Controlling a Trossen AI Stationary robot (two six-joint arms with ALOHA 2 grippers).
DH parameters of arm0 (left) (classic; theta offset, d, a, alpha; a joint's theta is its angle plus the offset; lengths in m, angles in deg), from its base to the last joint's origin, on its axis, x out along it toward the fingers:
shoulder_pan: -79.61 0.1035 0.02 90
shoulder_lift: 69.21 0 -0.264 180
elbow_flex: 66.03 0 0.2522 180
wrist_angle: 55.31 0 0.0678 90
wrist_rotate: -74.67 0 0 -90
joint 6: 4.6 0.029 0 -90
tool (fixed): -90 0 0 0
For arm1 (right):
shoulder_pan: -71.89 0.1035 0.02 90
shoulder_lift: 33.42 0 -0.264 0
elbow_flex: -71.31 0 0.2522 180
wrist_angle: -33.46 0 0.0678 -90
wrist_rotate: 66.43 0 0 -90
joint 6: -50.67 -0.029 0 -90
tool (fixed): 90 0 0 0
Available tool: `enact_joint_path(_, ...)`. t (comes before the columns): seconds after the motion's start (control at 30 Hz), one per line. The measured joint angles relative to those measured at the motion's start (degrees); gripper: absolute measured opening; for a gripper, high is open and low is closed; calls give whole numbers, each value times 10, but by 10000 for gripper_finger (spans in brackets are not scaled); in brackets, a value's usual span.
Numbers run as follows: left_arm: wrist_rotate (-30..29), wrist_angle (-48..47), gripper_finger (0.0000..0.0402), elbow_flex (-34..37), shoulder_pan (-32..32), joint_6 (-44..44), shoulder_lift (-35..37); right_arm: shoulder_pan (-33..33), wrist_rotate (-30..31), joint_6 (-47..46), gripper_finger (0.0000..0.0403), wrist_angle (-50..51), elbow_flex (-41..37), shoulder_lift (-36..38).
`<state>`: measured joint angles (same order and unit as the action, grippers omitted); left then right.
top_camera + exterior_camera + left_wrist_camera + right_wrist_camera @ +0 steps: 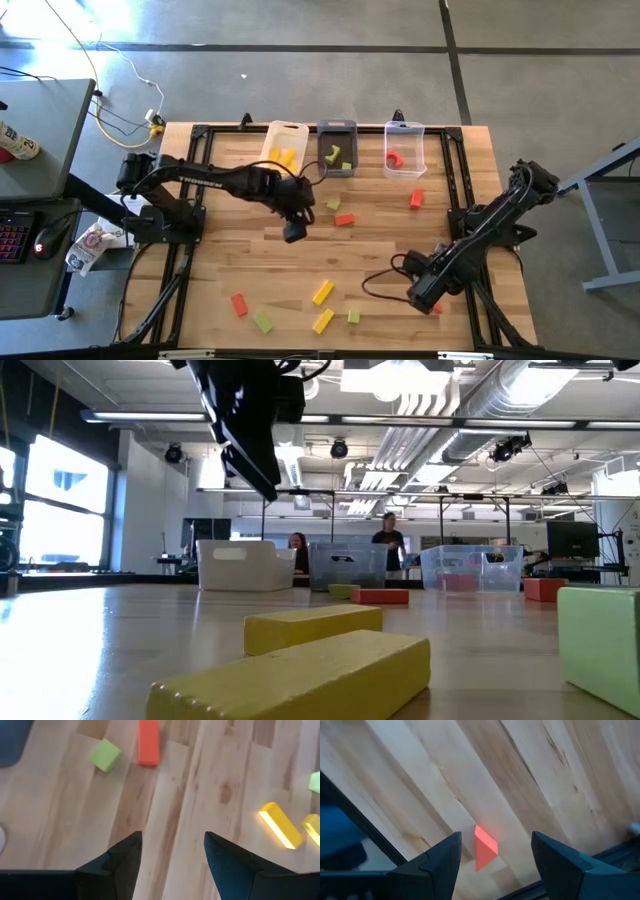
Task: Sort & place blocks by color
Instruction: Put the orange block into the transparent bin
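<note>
The left gripper (293, 232) hangs above the middle of the wooden table (220, 270), its fingers (122, 857) spread apart with nothing between them; only bare wood shows in the gap. The right gripper (422, 296) hangs raised at the near right corner, its fingers (445, 860) likewise released, with a red wedge block (485, 848) lying on the table just ahead of the gap, untouched.

At the far edge stand three bins in a row: a white bin (285, 147) holding yellow blocks (288, 157), a grey bin (337, 148) holding green blocks (335, 154), and a clear bin (404, 150) holding a red block (394, 159).

Loose on the table: a green block (333, 204) and a red block (344, 219) near the middle, another red block (416, 199) to the right, and along the near side a red block (239, 304), a green block (263, 322), two yellow blocks (322, 292) and a small green block (353, 316).

White lettering runs along the left arm (200, 175), too small to read. No other writing can be made out.
</note>
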<state>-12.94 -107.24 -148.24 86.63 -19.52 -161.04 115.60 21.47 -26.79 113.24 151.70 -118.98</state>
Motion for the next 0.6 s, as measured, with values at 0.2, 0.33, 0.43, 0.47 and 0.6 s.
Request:
enact_joint_path(0.2, 0, 2, 200, 0, -11, -12, 0, 18, -1, -107, 227, 0, 0, 0)
enact_joint_path(0.33, 0, 4, 200, 0, -11, -22, 0, 36, -10, -173, 227, -2, 0, 0)
enact_joint_path(0.43, 0, 7, 200, 0, -11, -29, 0, 56, -12, -222, 227, -2, 0, 0)
enact_joint_path(0.47, 0, 7, 200, 0, -11, -29, 0, 62, -11, -236, 227, -2, 0, 0)
enact_joint_path(0.6, 0, 9, 200, 0, -11, -29, 0, 90, 11, -274, 227, -2, 0, 0)
